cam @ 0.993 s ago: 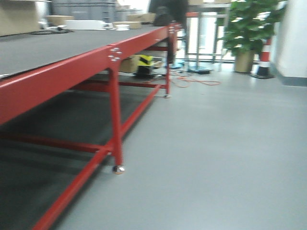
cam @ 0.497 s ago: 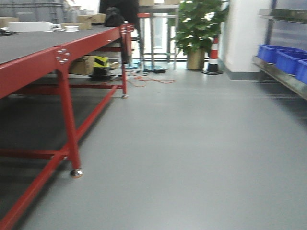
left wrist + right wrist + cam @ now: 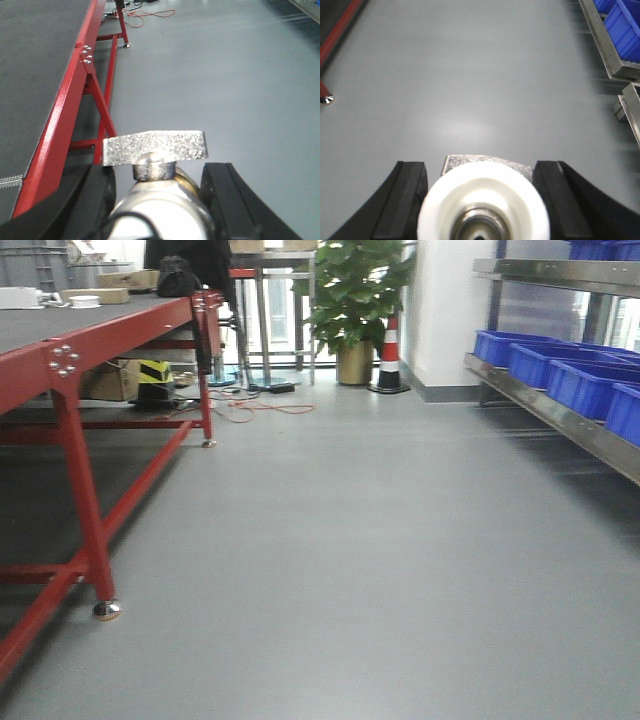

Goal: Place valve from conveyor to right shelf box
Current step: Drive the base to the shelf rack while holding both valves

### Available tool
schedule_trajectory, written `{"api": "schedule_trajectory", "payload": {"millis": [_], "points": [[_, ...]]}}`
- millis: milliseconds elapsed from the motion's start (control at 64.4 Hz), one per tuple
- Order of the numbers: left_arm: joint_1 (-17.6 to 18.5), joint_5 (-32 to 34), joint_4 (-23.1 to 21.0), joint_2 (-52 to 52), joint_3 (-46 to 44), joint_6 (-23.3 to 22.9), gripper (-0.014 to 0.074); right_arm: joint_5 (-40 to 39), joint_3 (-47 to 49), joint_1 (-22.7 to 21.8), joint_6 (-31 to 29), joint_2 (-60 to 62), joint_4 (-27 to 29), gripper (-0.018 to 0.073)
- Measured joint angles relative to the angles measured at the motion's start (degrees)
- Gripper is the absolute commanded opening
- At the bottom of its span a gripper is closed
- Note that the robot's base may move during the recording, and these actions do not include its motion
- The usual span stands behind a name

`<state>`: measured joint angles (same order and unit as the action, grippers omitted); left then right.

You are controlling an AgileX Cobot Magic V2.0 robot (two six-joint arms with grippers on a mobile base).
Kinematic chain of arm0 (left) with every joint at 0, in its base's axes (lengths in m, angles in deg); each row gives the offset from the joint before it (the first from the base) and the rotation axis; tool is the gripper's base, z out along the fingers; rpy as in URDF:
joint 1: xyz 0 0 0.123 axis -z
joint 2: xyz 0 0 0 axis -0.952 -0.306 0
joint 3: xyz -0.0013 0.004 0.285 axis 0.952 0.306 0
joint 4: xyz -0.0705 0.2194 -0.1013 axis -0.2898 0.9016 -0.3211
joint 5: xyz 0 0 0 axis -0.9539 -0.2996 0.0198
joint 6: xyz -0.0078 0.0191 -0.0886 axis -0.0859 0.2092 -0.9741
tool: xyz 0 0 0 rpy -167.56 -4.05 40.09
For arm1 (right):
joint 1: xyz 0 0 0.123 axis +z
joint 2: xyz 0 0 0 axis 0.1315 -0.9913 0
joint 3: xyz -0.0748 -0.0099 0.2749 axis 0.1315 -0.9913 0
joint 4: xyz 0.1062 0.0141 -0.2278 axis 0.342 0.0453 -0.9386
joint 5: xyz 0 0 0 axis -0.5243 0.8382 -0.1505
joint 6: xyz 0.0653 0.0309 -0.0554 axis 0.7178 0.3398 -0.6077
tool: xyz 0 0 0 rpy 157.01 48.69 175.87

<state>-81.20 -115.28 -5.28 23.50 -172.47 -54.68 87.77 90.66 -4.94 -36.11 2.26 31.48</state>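
Observation:
In the left wrist view, my left gripper (image 3: 157, 176) is shut on a metal valve (image 3: 155, 148) with a rough silver T-handle, its black fingers (image 3: 227, 192) pressed to the valve body. My right gripper (image 3: 480, 172) is shut on a second valve (image 3: 485, 200), seen end-on with a white round end and a silver handle behind it. The conveyor (image 3: 35, 328), a dark grey belt on a red frame, runs along the left and also shows in the left wrist view (image 3: 35, 65). The right shelf (image 3: 545, 410) holds blue boxes (image 3: 575, 380). Neither arm appears in the front view.
Smooth grey floor (image 3: 340, 540) stretches between conveyor and shelf. A red conveyor leg (image 3: 85, 510) stands at the near left. At the far end are a potted plant (image 3: 355, 300), a striped cone (image 3: 390, 355), loose orange cables (image 3: 260, 410) and cardboard boxes (image 3: 105, 380).
The front view has swung to the right: the conveyor has slid toward the left edge, and the shelf with blue boxes has come further into view on the right.

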Motion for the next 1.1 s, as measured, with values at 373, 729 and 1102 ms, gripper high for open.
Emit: {"api": "schedule_trajectory", "payload": {"millis": [373, 729, 1102], "points": [[0.0, 0.0, -0.1, 0.22, 0.0, 0.0, -0.0111, 0.0, 0.0, 0.0, 0.0, 0.0, 0.0, -0.0154], [0.0, 0.0, 0.03, 0.43, 0.0, 0.0, -0.0111, 0.0, 0.0, 0.0, 0.0, 0.0, 0.34, -0.0154], [0.0, 0.0, 0.04, 0.43, 0.0, 0.0, -0.0111, 0.0, 0.0, 0.0, 0.0, 0.0, 0.34, -0.0154]]}}
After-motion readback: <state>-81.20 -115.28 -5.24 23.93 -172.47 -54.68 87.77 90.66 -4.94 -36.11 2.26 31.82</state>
